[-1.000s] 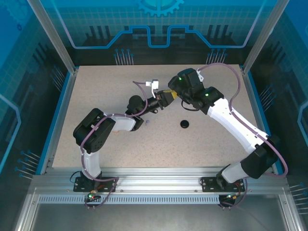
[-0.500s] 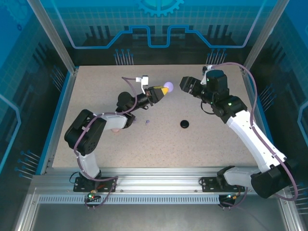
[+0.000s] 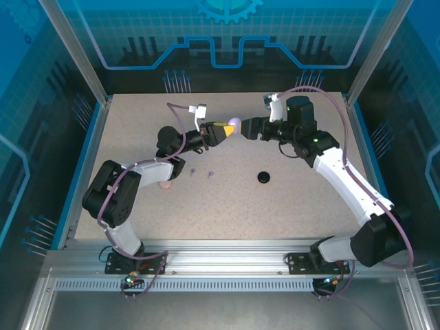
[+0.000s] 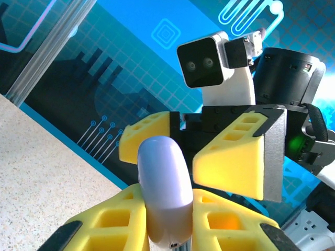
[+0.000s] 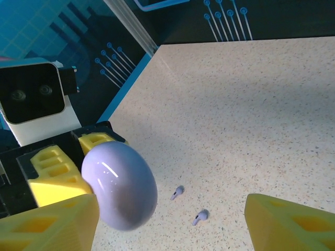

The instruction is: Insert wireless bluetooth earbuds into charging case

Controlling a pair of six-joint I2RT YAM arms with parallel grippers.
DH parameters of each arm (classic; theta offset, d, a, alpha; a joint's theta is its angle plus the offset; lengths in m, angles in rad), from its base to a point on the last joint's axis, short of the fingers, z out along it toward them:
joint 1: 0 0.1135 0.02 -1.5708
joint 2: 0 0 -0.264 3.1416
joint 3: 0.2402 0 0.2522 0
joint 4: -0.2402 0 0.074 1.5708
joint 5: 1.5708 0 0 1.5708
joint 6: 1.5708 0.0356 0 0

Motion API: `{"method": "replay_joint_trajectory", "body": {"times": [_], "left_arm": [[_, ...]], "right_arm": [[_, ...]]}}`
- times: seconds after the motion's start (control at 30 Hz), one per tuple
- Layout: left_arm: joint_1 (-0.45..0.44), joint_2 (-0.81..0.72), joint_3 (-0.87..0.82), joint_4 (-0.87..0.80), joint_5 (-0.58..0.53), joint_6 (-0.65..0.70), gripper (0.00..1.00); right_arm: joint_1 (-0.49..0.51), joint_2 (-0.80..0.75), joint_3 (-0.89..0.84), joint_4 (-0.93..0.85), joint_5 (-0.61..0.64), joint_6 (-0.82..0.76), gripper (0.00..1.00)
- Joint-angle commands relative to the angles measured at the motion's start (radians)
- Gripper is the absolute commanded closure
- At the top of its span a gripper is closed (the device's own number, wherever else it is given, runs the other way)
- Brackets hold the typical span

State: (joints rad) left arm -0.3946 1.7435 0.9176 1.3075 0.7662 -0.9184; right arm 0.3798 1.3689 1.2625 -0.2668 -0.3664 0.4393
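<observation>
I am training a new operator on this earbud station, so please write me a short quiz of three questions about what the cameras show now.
1. True or false: the right gripper is shut on the lavender case.
2. Where do the two lavender earbuds lie? A) inside the case B) on the table C) in the right gripper
3. Fill in: the round case in the left gripper is ___.
Key: 1 false, the left gripper holds it; 2 B; 3 lavender.
</observation>
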Motion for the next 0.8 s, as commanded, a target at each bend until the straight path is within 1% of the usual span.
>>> {"method": "replay_joint_trajectory", "body": {"times": [0.0,0.17,0.3,0.5,0.57,0.77], "left_arm": [[0.005,-0.038,0.023,-0.007,0.04,-0.004,1.0],[0.005,-0.042,0.032,-0.01,0.053,-0.01,1.0],[0.005,-0.055,0.031,-0.009,0.067,-0.012,1.0],[0.005,-0.079,0.022,-0.017,0.065,-0.006,1.0],[0.005,-0.084,0.021,-0.02,0.066,-0.004,1.0],[0.005,-0.094,0.013,-0.025,0.067,0.006,1.0]], "right_arm": [[0.011,0.014,0.035,0.038,-0.037,-0.022,0.26],[0.019,0.046,0.053,0.029,-0.023,-0.024,0.28],[0.015,0.067,0.06,0.012,0.025,-0.021,0.31],[-0.029,0.09,0.039,-0.007,0.099,0.022,0.38],[-0.044,0.078,0.027,-0.008,0.109,0.034,0.39],[-0.076,-0.028,-0.026,0.032,0.07,0.073,0.37]]}}
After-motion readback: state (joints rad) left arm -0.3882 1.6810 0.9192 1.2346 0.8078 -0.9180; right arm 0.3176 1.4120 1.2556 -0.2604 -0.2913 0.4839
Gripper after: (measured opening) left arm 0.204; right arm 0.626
